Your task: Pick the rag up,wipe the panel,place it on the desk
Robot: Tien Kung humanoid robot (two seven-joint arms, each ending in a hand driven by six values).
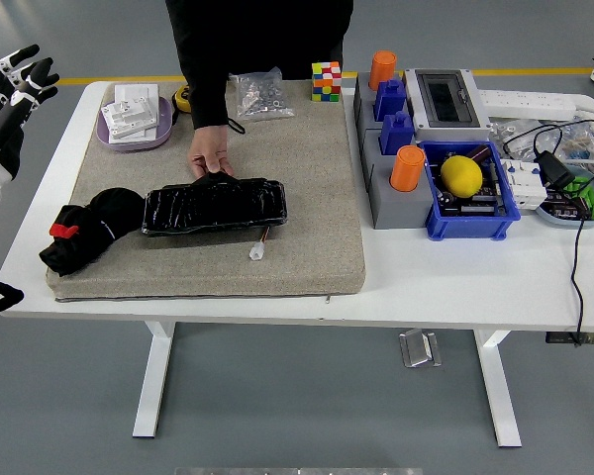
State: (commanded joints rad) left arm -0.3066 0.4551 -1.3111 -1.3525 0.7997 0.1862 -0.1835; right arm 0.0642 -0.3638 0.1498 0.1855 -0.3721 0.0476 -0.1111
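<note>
We count one rag [84, 234], black with a red tag, bunched at the mat's [317, 188] near-left corner. It touches the left end of one panel [215, 206], glossy black, long axis running left to right along the mat, parallel to the desk's [455, 272] near edge. A short wire with a white plug [257, 251] trails from the panel's near side.

One person's hand [209, 153] rests at the panel's far edge, fingers touching it.

The left hand [10, 84] is off the desk's far-left corner, fingers spread, holding nothing. We see no right hand.

Along the far edge: one tray [136, 114] with white parts, one bag [259, 94] of small hardware, one colour cube [326, 81].

Right half of the desk: two orange cylinders [407, 168], one yellow ball [461, 175] in a blue bin [472, 213], one grey box [445, 99], one power strip [530, 102], and a black cable [577, 267] running to the near edge.

We can read no writing anywhere.
</note>
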